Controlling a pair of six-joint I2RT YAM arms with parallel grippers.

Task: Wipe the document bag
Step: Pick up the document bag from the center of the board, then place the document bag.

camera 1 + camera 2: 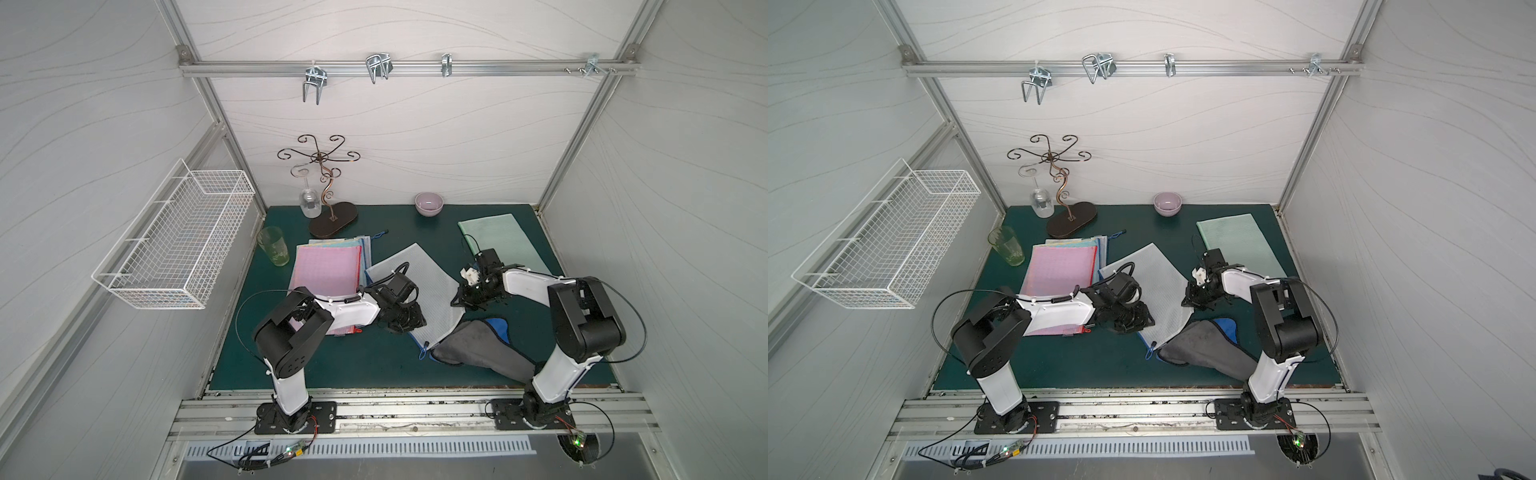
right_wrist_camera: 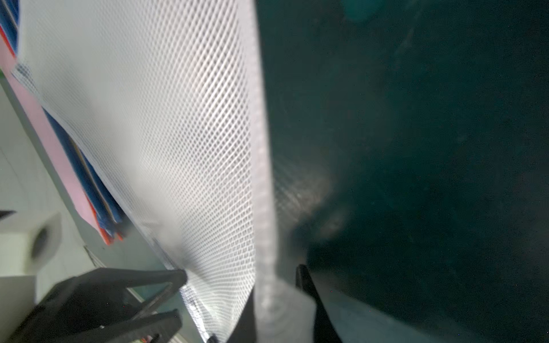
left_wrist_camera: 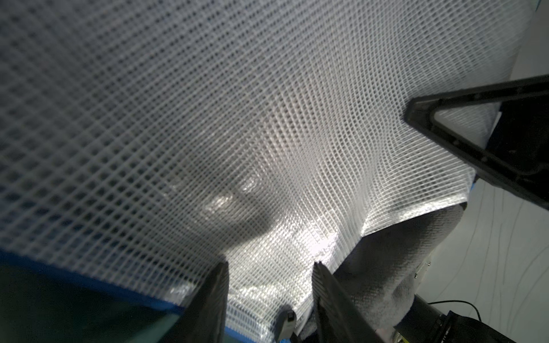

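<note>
1. A white wire basket (image 1: 174,237) hangs on the left wall, off the dark green mat (image 1: 332,365).
2. A green tumbler (image 1: 274,248) stands at the mat's far-left corner. Just right of it and farther back, a scroll stand (image 1: 333,221) carries a wine glass (image 1: 309,203) hanging bowl-down.
3. Nearer than the stand lies a stack of coloured bags (image 1: 328,266), pink on top. The left arm crosses its near end.
4. The left gripper (image 3: 271,264) is down on the near-left part of the white mesh document bag (image 1: 428,286). Its jaws are about half apart, with the tips against the mesh, and I can see nothing held between them.
5. The bag lies slantwise in the middle of the mat. Its left corner meets the stack's right edge and a blue zip edge runs along its near-left side.
6. A lilac bowl (image 1: 429,203) sits at the far edge of the mat.
7. The right gripper (image 2: 276,297) is closing on the bag's white right-hand edge, with the strip between its fingers.
8. A grey cloth (image 1: 478,347) with blue trim lies near-right. The bag's near end rests on it, and it runs on beneath the right arm.
9. A pale green sheet (image 1: 503,241) lies flat at the far right, apart from the bag.
</note>
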